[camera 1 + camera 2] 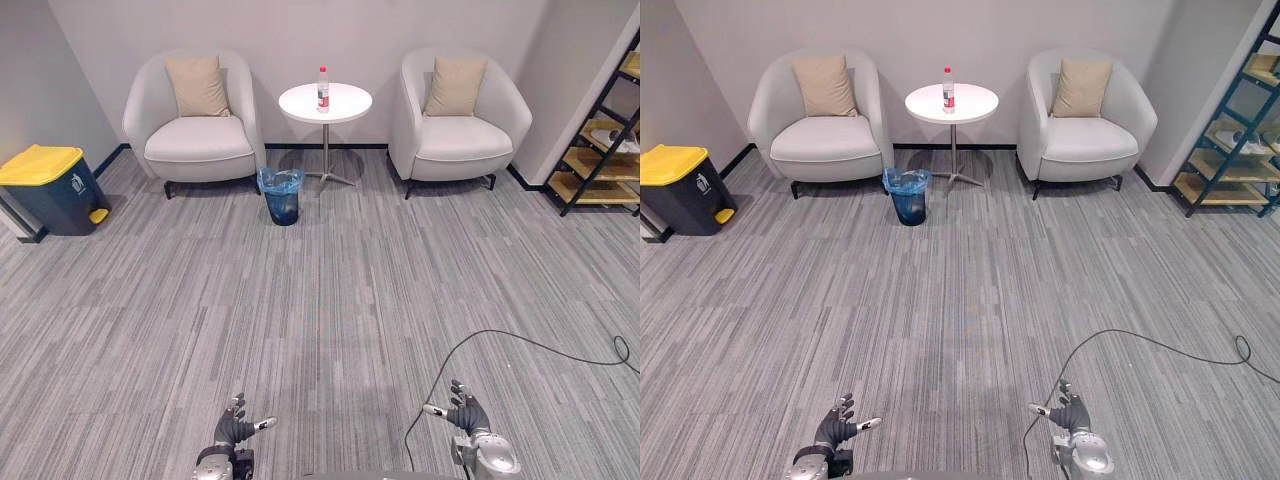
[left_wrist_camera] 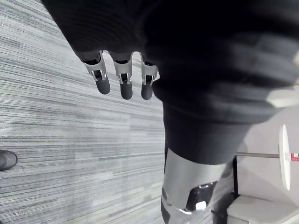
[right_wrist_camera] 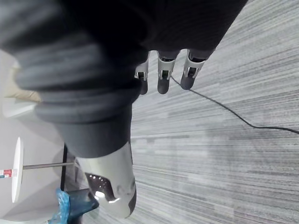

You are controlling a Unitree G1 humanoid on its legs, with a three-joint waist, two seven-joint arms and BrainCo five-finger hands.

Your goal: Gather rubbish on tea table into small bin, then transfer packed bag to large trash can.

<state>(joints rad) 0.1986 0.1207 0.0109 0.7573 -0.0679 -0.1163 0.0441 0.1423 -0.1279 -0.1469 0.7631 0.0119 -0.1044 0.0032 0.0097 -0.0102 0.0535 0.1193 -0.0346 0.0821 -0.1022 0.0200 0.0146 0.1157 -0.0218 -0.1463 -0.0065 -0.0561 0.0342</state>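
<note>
A bottle (image 1: 323, 89) stands upright on the round white table (image 1: 345, 103) between two armchairs (image 1: 195, 140) at the far wall. On the carpet just beside the table's foot sits the small bin (image 1: 282, 195), lined with a blue bag whose edge folds over the rim; what lies inside cannot be told. The big can (image 1: 50, 188) stands well apart by the left wall, its yellow lid down. The left hand (image 1: 234, 428) and right hand (image 1: 466, 413) hang low over the carpet, well apart from the table, fingers relaxed and holding nothing.
</note>
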